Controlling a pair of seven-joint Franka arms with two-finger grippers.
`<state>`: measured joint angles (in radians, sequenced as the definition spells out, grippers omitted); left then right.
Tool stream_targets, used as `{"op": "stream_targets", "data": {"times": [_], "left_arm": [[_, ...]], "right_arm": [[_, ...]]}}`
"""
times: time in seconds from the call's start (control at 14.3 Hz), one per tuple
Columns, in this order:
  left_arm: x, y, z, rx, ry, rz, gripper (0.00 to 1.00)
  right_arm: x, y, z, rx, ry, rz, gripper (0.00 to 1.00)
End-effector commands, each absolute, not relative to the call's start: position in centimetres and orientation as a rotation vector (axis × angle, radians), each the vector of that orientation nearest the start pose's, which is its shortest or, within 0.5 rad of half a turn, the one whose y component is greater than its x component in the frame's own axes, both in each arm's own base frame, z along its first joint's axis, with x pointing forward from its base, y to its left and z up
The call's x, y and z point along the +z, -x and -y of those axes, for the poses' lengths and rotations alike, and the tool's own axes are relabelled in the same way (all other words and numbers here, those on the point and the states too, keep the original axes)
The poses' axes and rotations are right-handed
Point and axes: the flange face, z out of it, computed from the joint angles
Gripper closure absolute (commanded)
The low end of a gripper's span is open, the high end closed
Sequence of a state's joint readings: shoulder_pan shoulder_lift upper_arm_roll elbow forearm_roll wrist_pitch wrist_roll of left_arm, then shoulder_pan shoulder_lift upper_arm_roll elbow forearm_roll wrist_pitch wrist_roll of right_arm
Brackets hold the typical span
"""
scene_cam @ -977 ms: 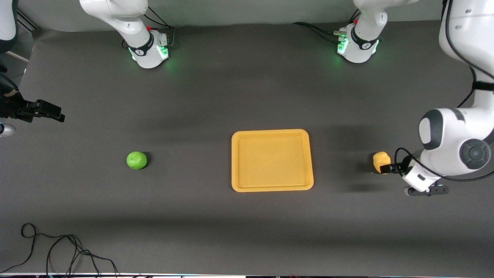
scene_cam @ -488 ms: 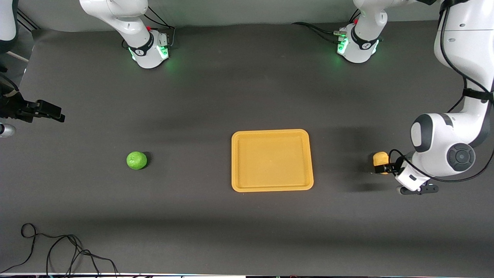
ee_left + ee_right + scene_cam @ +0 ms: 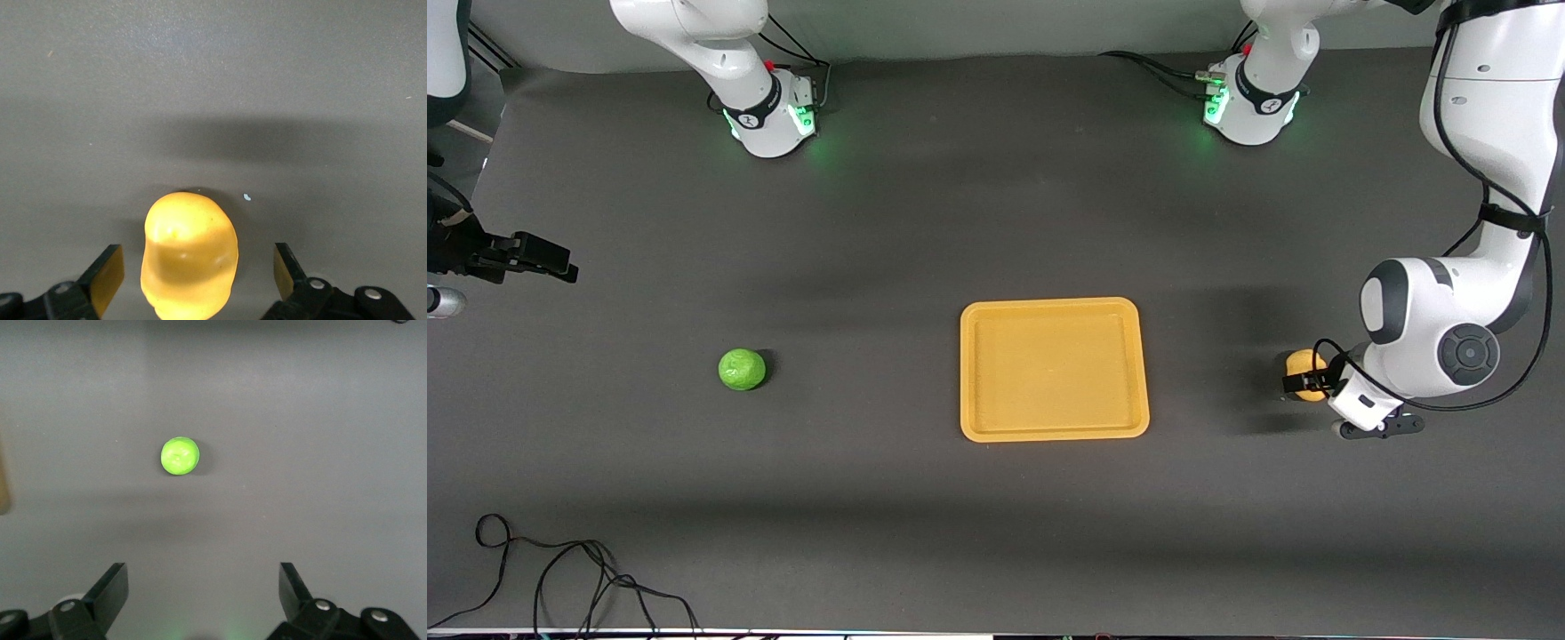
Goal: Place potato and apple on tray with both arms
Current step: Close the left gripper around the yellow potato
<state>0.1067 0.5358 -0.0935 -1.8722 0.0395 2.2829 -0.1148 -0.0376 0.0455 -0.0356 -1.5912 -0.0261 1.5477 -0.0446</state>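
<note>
The yellow-orange potato (image 3: pixel 1302 362) (image 3: pixel 190 257) lies on the dark table toward the left arm's end, beside the tray. My left gripper (image 3: pixel 1302 380) (image 3: pixel 197 273) is low over it and open. One finger (image 3: pixel 107 277) stands on each side of the potato, with a gap on both sides. The green apple (image 3: pixel 742 369) (image 3: pixel 179 456) sits toward the right arm's end, level with the tray. My right gripper (image 3: pixel 547 260) (image 3: pixel 203 587) hangs open and holds nothing, over the table edge away from the apple. The orange-yellow tray (image 3: pixel 1054 430) lies in the middle with nothing on it.
The two arm bases (image 3: pixel 769 116) (image 3: pixel 1249 107) stand at the table's back edge. A loose black cable (image 3: pixel 560 578) lies at the front corner toward the right arm's end. The left arm's big white elbow (image 3: pixel 1440 338) hangs just past the potato.
The left arm has slid toward the tray, bringing its open fingers around the potato. The potato, apple and tray have not moved, and the right arm has stayed put.
</note>
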Motion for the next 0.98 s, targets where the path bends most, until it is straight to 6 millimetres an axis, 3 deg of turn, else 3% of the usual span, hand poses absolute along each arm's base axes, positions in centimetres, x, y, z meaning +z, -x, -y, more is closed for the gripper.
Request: {"op": "stream_targets", "data": {"times": [0.0,0.28,0.49,0.63,0.91], "left_arm": [[21.2,-61.6,-1.1,0.174,3.134,0.189,0.0],[20.8,-61.5,-1.0,0.184,3.133,0.191,0.03],[19.9,-61.4,-1.3,0.198,3.134,0.198,0.16],[19.5,-61.3,-2.1,0.203,3.134,0.22,0.3],[19.9,-61.2,-2.0,0.23,3.132,0.217,0.59]], "right_arm": [[59.1,-56.5,4.3,0.153,3.163,-0.029,0.0],[59.0,-56.6,4.3,0.153,3.163,-0.026,0.0],[59.0,-56.6,4.4,0.151,3.163,-0.029,0.0],[59.0,-56.6,4.4,0.151,3.163,-0.029,0.0],[59.0,-56.6,4.4,0.151,3.163,-0.029,0.0]]}}
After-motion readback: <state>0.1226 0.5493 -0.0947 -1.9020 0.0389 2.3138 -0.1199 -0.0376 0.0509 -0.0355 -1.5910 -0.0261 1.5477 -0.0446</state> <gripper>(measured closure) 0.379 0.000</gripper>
